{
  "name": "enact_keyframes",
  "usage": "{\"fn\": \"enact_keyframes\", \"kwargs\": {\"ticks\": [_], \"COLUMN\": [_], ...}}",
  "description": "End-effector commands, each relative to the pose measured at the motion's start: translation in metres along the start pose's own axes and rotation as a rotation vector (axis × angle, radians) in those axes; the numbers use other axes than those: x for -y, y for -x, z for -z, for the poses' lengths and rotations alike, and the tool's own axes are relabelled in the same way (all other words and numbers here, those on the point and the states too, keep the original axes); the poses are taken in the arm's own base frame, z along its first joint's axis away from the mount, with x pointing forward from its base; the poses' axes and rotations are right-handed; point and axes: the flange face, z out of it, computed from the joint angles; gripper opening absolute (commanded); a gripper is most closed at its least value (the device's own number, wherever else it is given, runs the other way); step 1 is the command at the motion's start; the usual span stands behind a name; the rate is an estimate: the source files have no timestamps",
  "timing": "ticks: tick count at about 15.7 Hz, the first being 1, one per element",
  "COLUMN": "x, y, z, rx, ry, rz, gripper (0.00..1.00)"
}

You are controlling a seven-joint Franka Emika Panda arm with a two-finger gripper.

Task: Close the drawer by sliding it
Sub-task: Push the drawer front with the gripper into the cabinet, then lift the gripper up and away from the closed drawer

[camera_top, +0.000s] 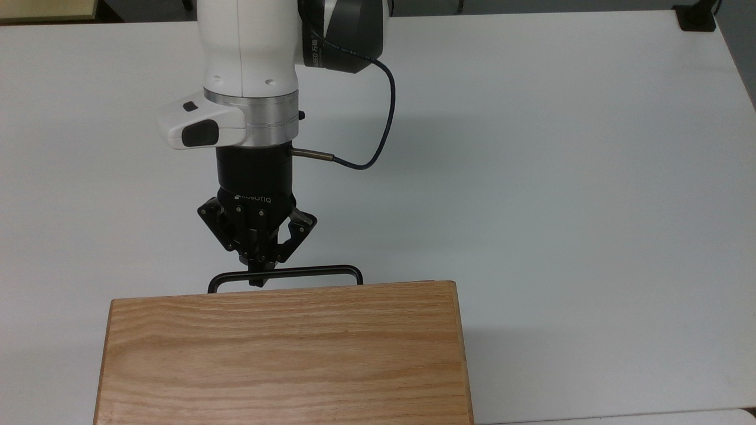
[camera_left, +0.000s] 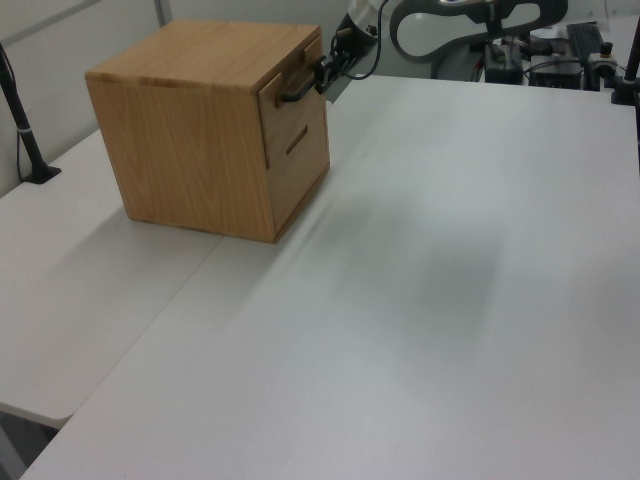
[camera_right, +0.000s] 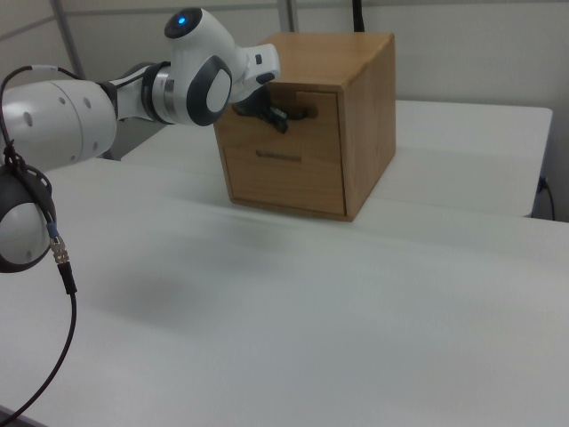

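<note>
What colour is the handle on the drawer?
Black. The handle is a thin bar on the drawer, clearest in the top view.

a lab or robotics test room: plain white tables pushed edge to edge, a black stand clamped at the left view's far left, grey partition walls along the top of the right view, and cluttered equipment in the left view's upper right.

The drawer is light wood with a black bar handle, pushed fully in, at 6 o'clock in the top view.
</note>
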Motion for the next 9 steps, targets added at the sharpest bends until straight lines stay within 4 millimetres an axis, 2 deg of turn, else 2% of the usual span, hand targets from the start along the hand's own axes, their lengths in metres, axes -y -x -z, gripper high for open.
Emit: {"fn": "enact_keyframes", "kwargs": {"ticks": [1, 3, 4, 5, 6, 8, 9], "x": [0.007, 0.005, 0.001, -0.003, -0.013, -0.021, -0.025], "y": [-0.01, -0.012, -0.014, -0.012, 0.004, 0.025, 0.033], "z": [0.007, 0.013, 0.022, 0.041, 0.045, 0.072, 0.085], "rx": [-0.08, -0.08, -0.074, -0.049, 0.029, 0.169, 0.259], "ry": [-0.016, -0.015, -0.011, -0.002, 0.019, 0.036, 0.048], "rz": [-0.021, -0.025, -0.029, -0.025, -0.013, 0.035, 0.05], "gripper": [0.07, 0.07, 0.09, 0.1, 0.11, 0.14, 0.19]}}
